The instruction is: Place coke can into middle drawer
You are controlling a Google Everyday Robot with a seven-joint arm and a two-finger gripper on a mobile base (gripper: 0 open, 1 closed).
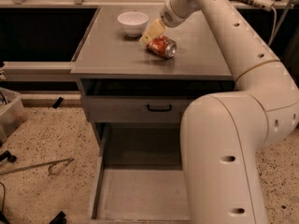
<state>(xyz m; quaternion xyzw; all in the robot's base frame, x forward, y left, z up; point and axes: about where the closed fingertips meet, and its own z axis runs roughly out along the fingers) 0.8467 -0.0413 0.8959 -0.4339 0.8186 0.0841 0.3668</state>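
Observation:
The coke can point(162, 46), red with white markings, lies on its side on the grey cabinet top point(117, 50), right of centre. My gripper point(152, 33) hangs from the white arm and sits low over the top, right at the can's upper left end, between the can and the white bowl point(133, 22). The middle drawer point(140, 195) is pulled out low at the front. Its flat grey floor is bare, and its right part is hidden behind my arm.
A closed grey drawer front with a black handle point(159, 108) sits just under the cabinet top. My bulky white arm point(224, 162) fills the right side. A grey bin point(9, 115) and a metal rod point(37, 164) lie on the speckled floor at left.

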